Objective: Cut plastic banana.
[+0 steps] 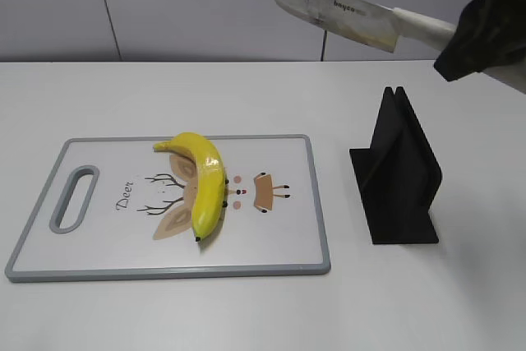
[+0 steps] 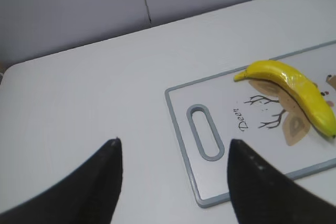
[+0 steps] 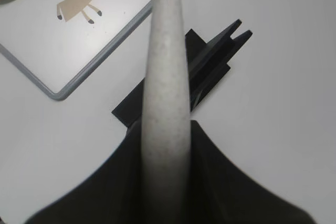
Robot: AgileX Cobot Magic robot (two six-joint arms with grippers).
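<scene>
Right jaws: the right gripper [image 1: 460,34] is gripping the knife [image 1: 345,12] by its pale handle, clamped tight around it, at the upper right of the exterior frame.
Knife blade: it is hanging in the air, pointing toward the upper middle of the frame, high above the table [image 1: 246,310] and touching nothing else.
Knife holder: the black stand [image 1: 399,170] is sitting right of centre with its slot empty, almost under the raised handle.
Left jaws: the left gripper [image 2: 173,177] is hovering with its 2 fingers spread wide and nothing between them, at the bottom of the left wrist frame.
Banana position: the plastic banana [image 1: 201,182] is lying on the cutting board [image 1: 49,265], just left of the frame's centre, across the printed deer.
Direction from the blade: the banana is lying below and to the left of the knife, well apart from it.
Nearer arm: the left jaws are looking somewhat closer to the board's handle end, but only the right arm is carrying the tool.
Banana axis: it is running from upper left to lower centre, the stem near the board's far edge, the dark tip pointing toward the near edge.
Likely need: the blade is probably needing to cross that long axis.
</scene>
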